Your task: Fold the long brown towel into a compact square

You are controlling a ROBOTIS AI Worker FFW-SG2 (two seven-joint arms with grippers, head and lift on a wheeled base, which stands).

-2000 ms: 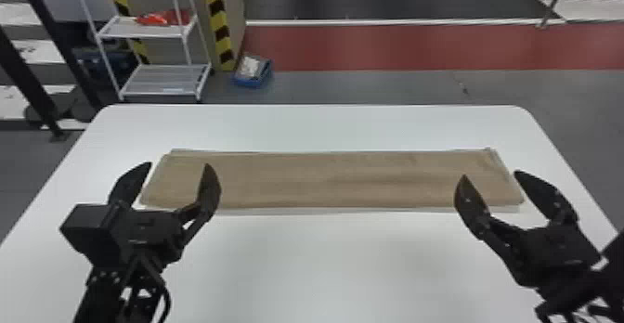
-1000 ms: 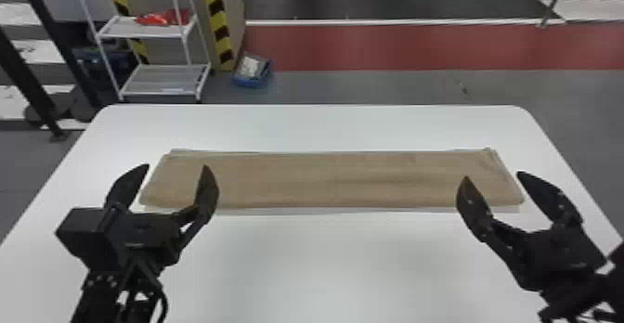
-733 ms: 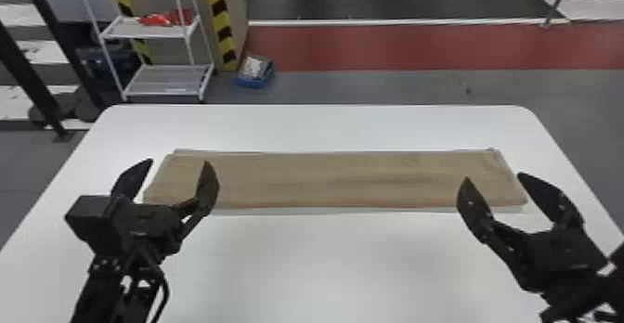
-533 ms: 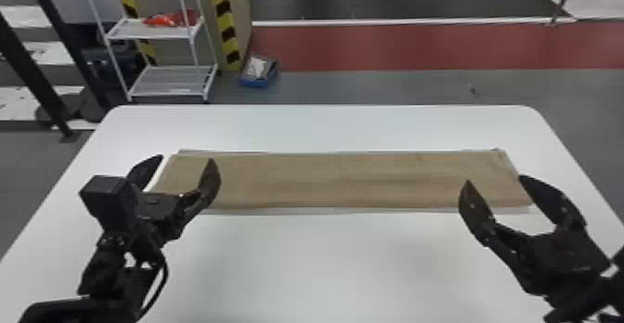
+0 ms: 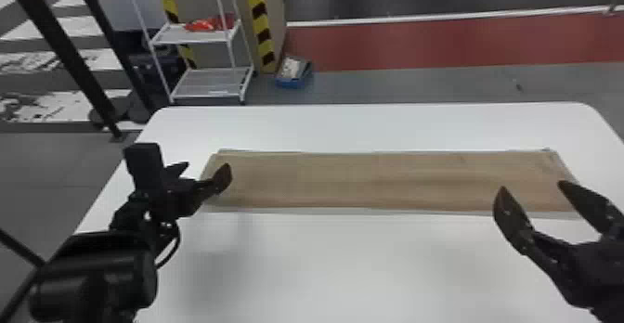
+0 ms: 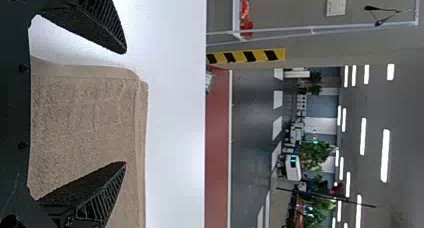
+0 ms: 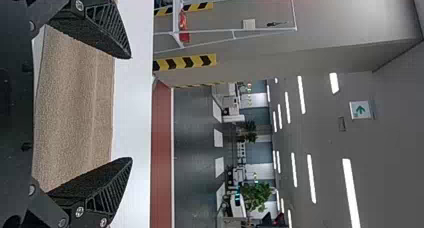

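my left pincer [image 5: 205,166] has its two fingers spread, near the left end of the long brown towel [image 5: 371,183]; whether they touch it, i can't tell from here. the towel lies flat in a strip, running left to right across the white table [image 5: 371,261]. near its right end i've got my right pincer [image 5: 532,186], fingers also wide apart.
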